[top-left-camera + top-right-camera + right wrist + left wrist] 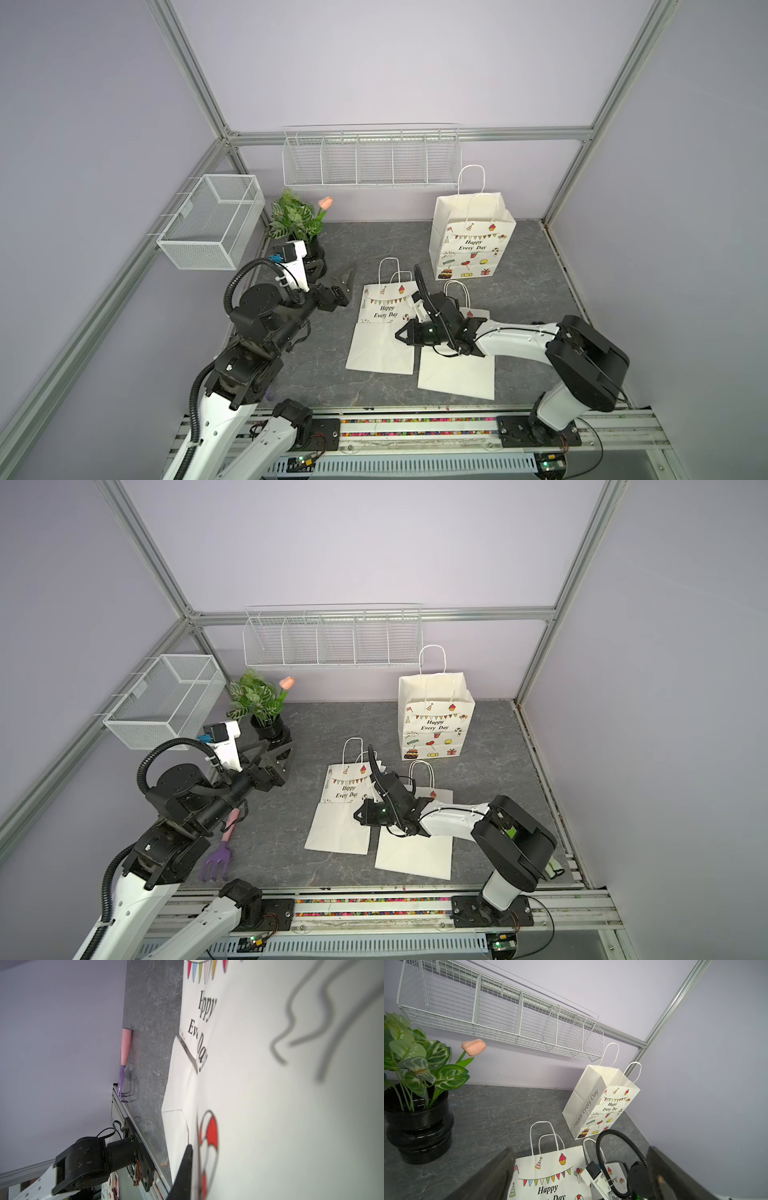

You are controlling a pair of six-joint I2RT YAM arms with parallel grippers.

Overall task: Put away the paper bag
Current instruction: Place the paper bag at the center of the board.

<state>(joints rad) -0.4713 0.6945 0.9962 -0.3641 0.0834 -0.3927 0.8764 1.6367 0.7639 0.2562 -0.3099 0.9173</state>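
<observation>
Walls (395,62): plain lilac, aluminium rails (407,135) at the corners.
Table (532,299): grey marbled slab.
Shelf (370,166): white wire, on the back wall.
Basket (212,224): white mesh, on the left wall.
Upright bag (471,241): back right.
Flat bag (380,345): mid-table; second bag (457,374) just beside.
Plant (295,218): back left.
Left gripper (345,289): spread wide, empty.
Right gripper (400,333): clenched, tips on Flat bag.
Rake (218,856): beside the left arm.

The standing paper bag (472,245) is white with colourful party drawings; the tabletop (374,245) grey, marbled; the rake (220,851) purple, pink-handled.
</observation>
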